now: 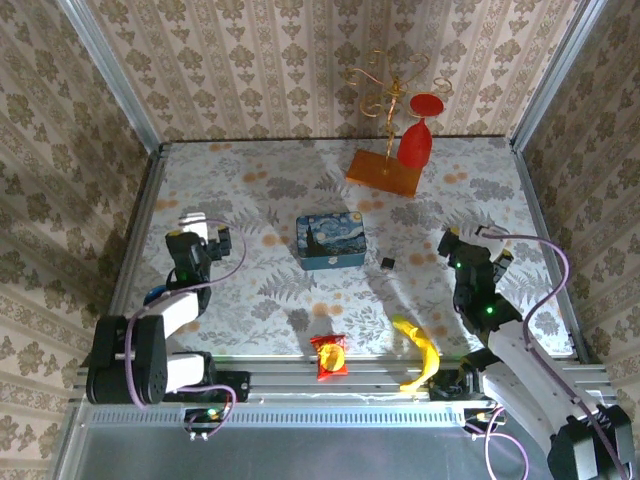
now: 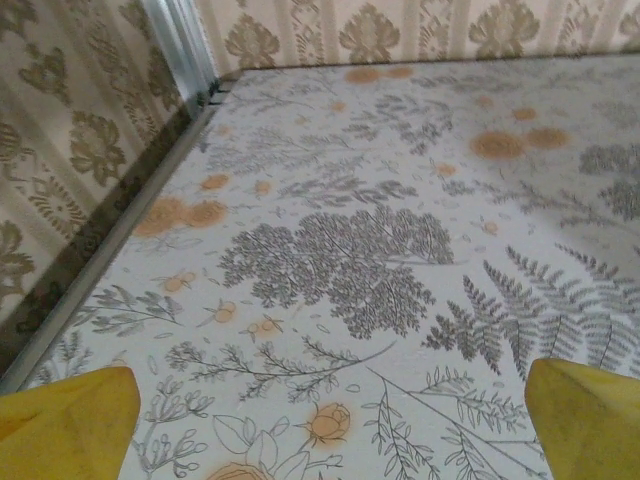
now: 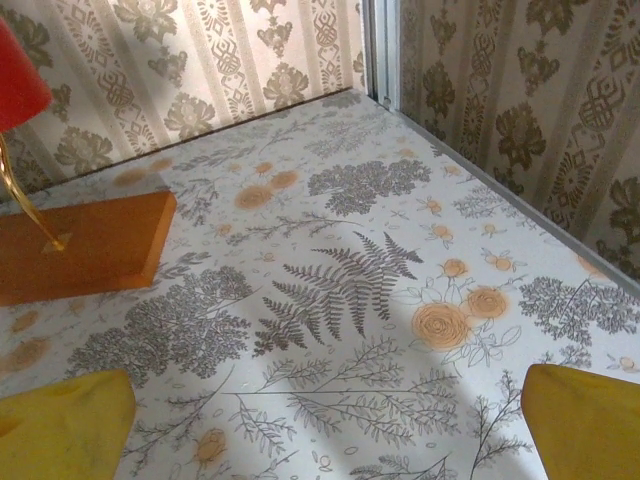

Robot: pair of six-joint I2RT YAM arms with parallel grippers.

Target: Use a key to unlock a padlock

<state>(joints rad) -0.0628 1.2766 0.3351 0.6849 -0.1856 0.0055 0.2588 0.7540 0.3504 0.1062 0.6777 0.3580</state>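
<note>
The padlock (image 1: 386,263) is a tiny dark metal piece lying on the floral tabletop, just right of a blue painted tin (image 1: 330,241). The key is out of view. My left gripper (image 1: 203,230) hovers over the left side of the table, well left of the tin. It is open, and bare tablecloth lies between its yellow fingertips (image 2: 70,420). My right gripper (image 1: 478,240) stands to the right of the padlock, apart from it. It is also open, its yellow fingertips (image 3: 585,425) spread wide over the cloth with nothing between them.
An orange-based stand (image 1: 383,171) with gold wire and a red glass (image 1: 416,143) stands at the back; its base (image 3: 80,245) lies ahead-left of my right gripper. A banana (image 1: 420,350) and a red snack packet (image 1: 330,356) lie near the front edge. Patterned walls (image 2: 70,130) enclose the table.
</note>
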